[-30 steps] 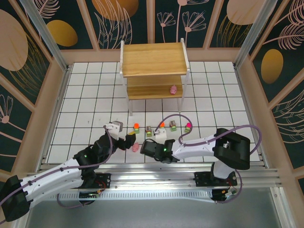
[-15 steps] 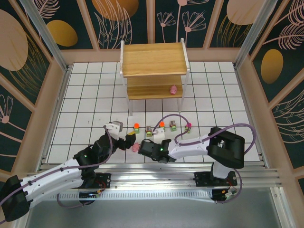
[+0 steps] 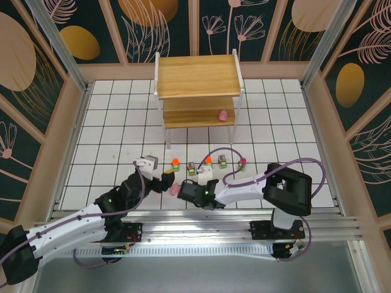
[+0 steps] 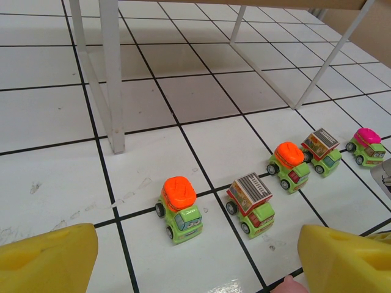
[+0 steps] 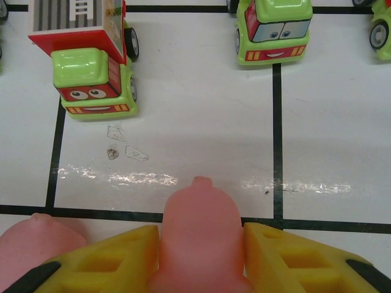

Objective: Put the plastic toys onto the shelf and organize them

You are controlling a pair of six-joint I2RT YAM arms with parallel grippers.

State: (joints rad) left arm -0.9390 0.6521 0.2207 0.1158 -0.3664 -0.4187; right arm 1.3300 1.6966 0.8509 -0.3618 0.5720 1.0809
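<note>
Here, the right claw [image 5: 198, 237] grips a pink pig [image 5: 198, 204], while the left claw [image 4: 195, 244] gapes open.

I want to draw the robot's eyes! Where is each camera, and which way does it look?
Top external: high behind the arm bases, looking down on the two-tier wooden shelf and both arms.
Left wrist: low, facing the shelf legs; open yellow fingers show.
Right wrist: aimed down at tiles; yellow fingers flank a rounded pink pig toy.
Both wrist views share little green plastic trucks.

Pink pig [image 5: 198, 238] lower half cut by bottom edge; second pig [image 5: 36, 235] partly behind right jaws.
</note>
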